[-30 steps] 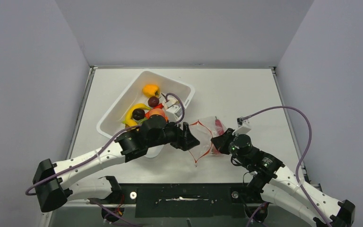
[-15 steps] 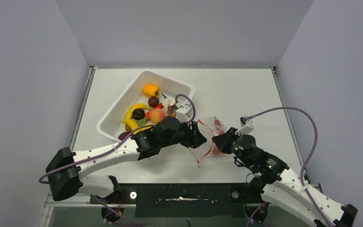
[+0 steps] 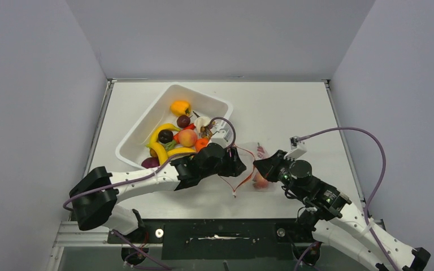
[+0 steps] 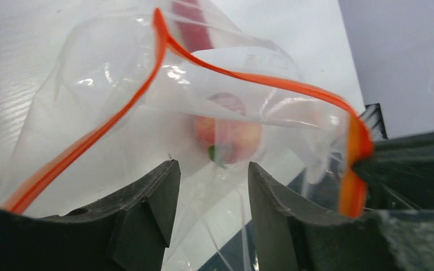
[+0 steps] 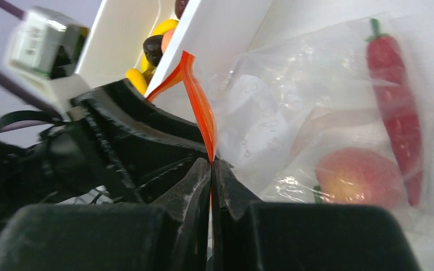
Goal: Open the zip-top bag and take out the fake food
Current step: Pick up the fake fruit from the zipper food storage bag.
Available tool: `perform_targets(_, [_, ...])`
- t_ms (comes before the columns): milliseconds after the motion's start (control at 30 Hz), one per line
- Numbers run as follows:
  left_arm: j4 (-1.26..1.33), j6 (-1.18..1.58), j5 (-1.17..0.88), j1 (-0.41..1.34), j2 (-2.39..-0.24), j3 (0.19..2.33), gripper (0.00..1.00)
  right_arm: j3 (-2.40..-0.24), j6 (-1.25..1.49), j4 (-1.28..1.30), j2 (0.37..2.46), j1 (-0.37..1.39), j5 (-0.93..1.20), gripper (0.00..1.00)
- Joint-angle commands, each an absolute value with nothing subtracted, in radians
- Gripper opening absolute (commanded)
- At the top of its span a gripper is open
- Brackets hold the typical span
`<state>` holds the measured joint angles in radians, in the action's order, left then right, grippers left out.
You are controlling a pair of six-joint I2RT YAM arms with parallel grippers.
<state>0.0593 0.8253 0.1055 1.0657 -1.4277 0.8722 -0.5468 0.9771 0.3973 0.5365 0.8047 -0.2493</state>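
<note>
pale grey walls box in a white table (image 3: 294,107). toward its left sits a white tub (image 3: 209,104) holding a heap of toy fruit (image 3: 187,138), with a yellow banana (image 3: 159,134) and a dark plum (image 3: 165,136) among the pieces. the clear bag (image 3: 248,155) lies on the table just right of the tub, between the two arms, and its mouth gapes toward the left arm. the right gripper (image 5: 211,164) is pinched tight on the orange zip strip (image 5: 198,107) of one lip and holds that edge up off the table. the left gripper (image 4: 213,166) sits at the mouth from the other side. its jaws stand a modest way apart, with clear film lying across the gap, and they are not clamped on anything i can make out. deep inside the bag, away from the mouth, rest a toy peach (image 5: 359,178) and a red chili (image 5: 395,107). they lie right beside each other under the plastic.
</note>
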Motion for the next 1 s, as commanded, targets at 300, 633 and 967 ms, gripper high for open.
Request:
perform_targets(300, [0.106, 0.863, 0.095, 1.069, -1.594, 0.972, 0.58, -0.668, 0.823, 0.257, 0.493, 0.801, -0.125, 0.03])
perform_targets(633, [0.215, 0.894, 0.046, 1.066, -1.549, 0.856, 0.58, -0.712, 1.102, 0.803, 0.450, 0.801, -0.488, 0.55])
perform_targets(967, [0.234, 0.858, -0.111, 1.067, -1.582, 0.875, 0.58, -0.674, 1.266, 1.080, 0.533, 0.801, -0.307, 0.34])
